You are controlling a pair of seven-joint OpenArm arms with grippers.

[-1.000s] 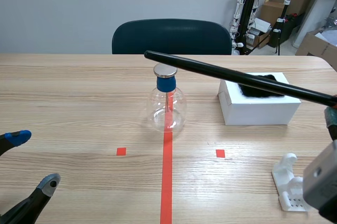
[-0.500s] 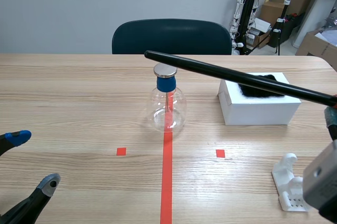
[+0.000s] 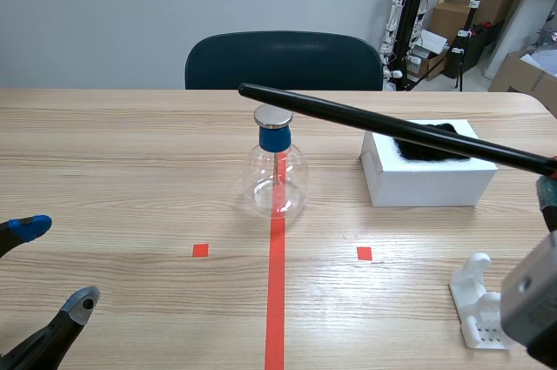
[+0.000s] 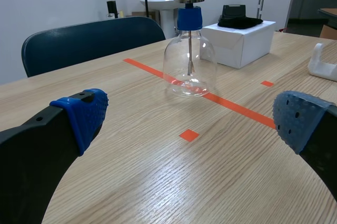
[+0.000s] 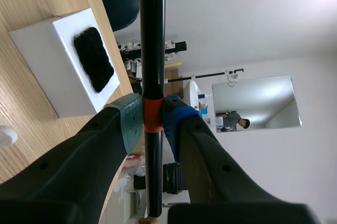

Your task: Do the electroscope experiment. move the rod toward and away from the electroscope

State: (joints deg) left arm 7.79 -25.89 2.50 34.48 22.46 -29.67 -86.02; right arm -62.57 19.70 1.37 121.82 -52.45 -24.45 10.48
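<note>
The electroscope (image 3: 276, 165) is a clear glass flask with a blue neck and a flat metal disc on top, standing on the red tape line (image 3: 275, 292). A long black rod (image 3: 392, 129) crosses the scene view, its tip hovering well above the disc. My right gripper (image 5: 151, 121) is shut on the rod (image 5: 151, 34) at an orange band, at the scene's right edge. My left gripper (image 4: 189, 116) stands open low at the near left, with the electroscope (image 4: 189, 50) ahead of it.
A white box (image 3: 426, 165) topped with black fur (image 3: 426, 142) sits right of the flask. A white plastic stand (image 3: 480, 305) lies at the near right. A dark chair (image 3: 283, 61) stands behind the table's far edge.
</note>
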